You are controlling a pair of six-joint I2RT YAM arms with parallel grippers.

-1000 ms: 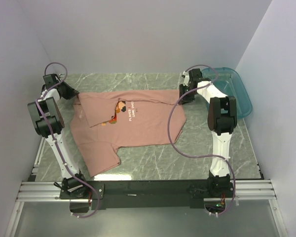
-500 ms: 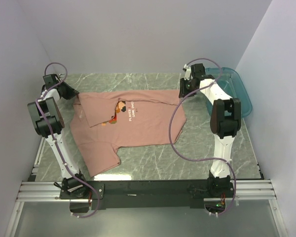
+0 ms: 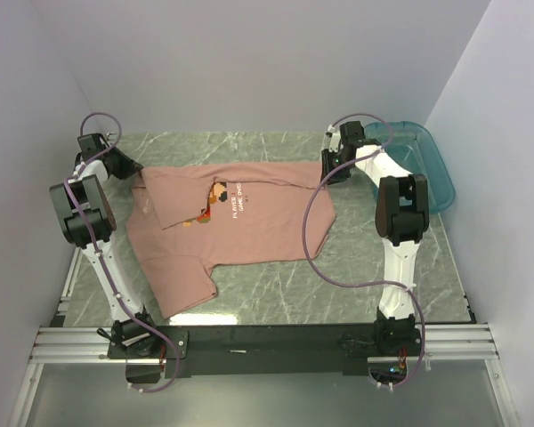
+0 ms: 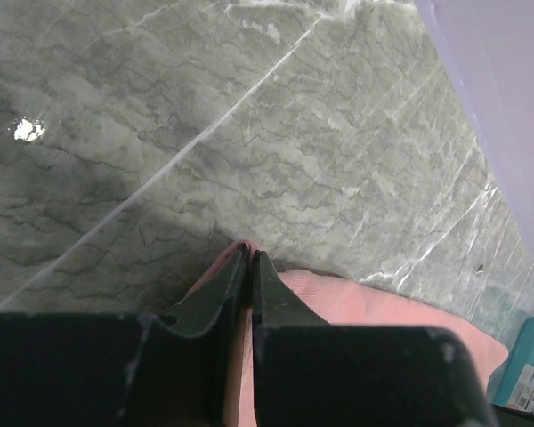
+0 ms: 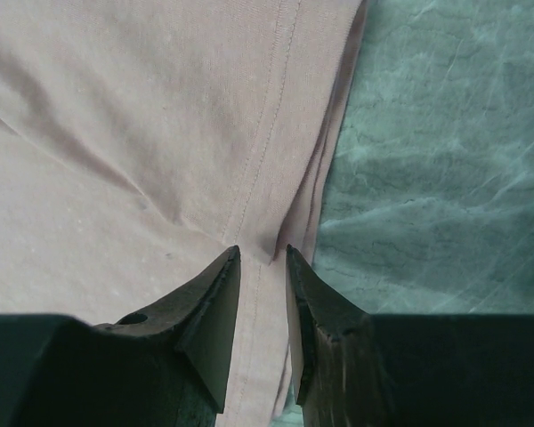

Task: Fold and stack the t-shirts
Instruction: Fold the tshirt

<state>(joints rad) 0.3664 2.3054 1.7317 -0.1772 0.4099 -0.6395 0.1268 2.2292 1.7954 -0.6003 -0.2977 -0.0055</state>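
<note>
A salmon-pink t-shirt lies spread on the marble table, print side up, with one sleeve toward the near left. My left gripper is at the shirt's far left corner. In the left wrist view its jaws are shut on a pinch of the pink fabric. My right gripper is at the shirt's far right corner. In the right wrist view the gripper is open, its tips straddling the stitched hem of the shirt, with puckered cloth between them.
A teal plastic tub stands at the back right beside the right arm; its corner shows in the left wrist view. Bare marble table lies right of the shirt. Walls close in the left, back and right.
The right arm rose and swung slightly back half a second ago, then came back down to the shirt's far right edge. The left arm and the shirt have not moved.
</note>
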